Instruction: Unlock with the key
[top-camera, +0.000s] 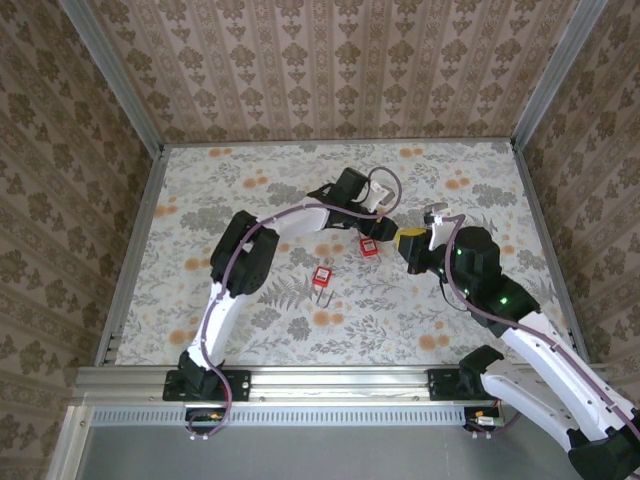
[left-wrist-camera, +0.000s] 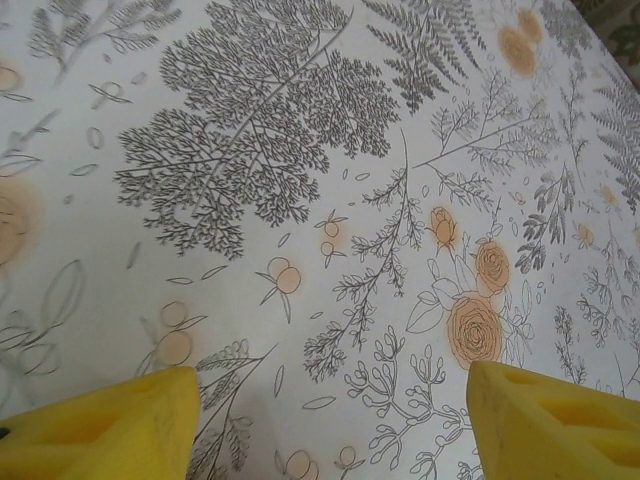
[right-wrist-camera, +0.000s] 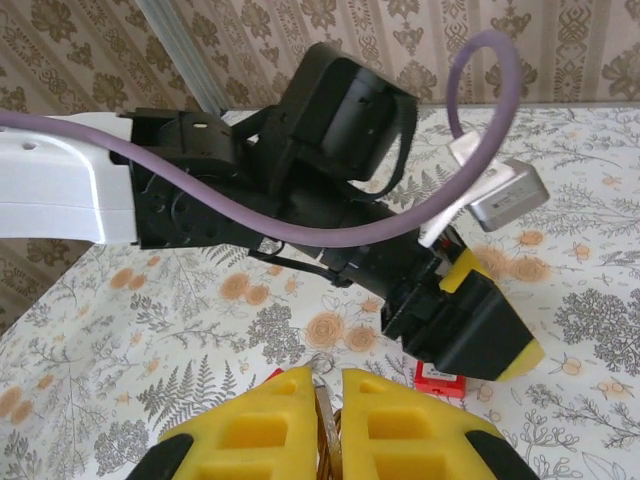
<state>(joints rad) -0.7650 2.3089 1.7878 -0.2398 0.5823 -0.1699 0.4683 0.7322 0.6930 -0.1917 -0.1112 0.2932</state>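
Observation:
My right gripper (right-wrist-camera: 328, 380) is shut on a metal key (right-wrist-camera: 330, 425); the key's small ring (right-wrist-camera: 322, 364) pokes out past the yellow fingertips. From above, that gripper (top-camera: 408, 240) hovers right of a red padlock (top-camera: 369, 246). This padlock (right-wrist-camera: 440, 378) lies on the cloth just under my left gripper (right-wrist-camera: 472, 335). In the left wrist view the left gripper (left-wrist-camera: 330, 425) is open, with bare floral cloth between its yellow fingers (left-wrist-camera: 110, 425). A second red padlock (top-camera: 322, 277), shackle pointing toward me, lies nearer the front.
The floral tablecloth (top-camera: 250, 180) covers the table, with patterned walls on three sides and a metal rail (top-camera: 320, 380) along the near edge. The left arm (top-camera: 290, 220) arches across the middle. Open cloth lies at the far left and far right.

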